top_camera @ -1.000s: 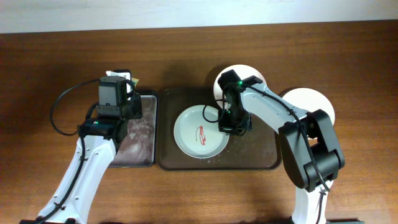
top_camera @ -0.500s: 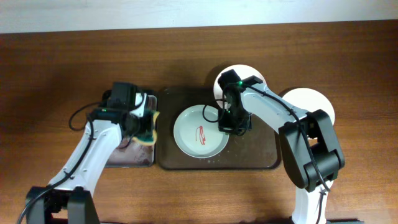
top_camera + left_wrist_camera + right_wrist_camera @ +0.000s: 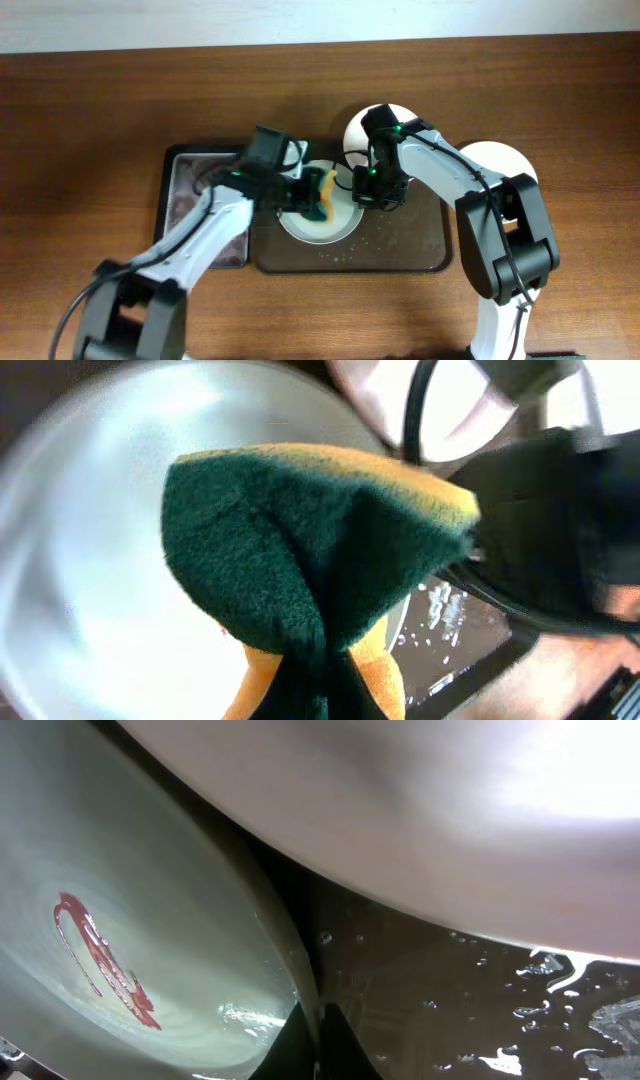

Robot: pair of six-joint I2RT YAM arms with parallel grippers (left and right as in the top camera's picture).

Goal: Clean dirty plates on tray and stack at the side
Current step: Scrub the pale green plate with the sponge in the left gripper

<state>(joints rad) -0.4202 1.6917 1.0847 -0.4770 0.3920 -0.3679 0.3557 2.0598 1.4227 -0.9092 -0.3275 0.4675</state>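
A pale-green plate [image 3: 336,226] lies on the dark brown tray [image 3: 405,252]. My right gripper [image 3: 364,193] is shut on its right rim; the right wrist view shows the fingertips [image 3: 318,1032] pinching the rim, and a red squiggle on the plate [image 3: 130,920]. My left gripper [image 3: 306,194] is shut on a green and yellow sponge [image 3: 320,196] over the plate's middle. In the left wrist view the sponge [image 3: 310,540] fills the centre above the plate [image 3: 80,570]. A second plate [image 3: 350,135] sits behind the right arm. A third plate [image 3: 500,165] lies on the table at the right.
A smaller black tray [image 3: 188,200] with a mottled inside stands left of the brown tray. The brown tray's floor [image 3: 460,990] is wet with droplets. The second plate [image 3: 450,810] lies close above the right gripper in the right wrist view.
My left arm swung right from the black tray, carrying the sponge over the plate, which now hides the red smear from overhead. The right gripper kept its hold on the rim.
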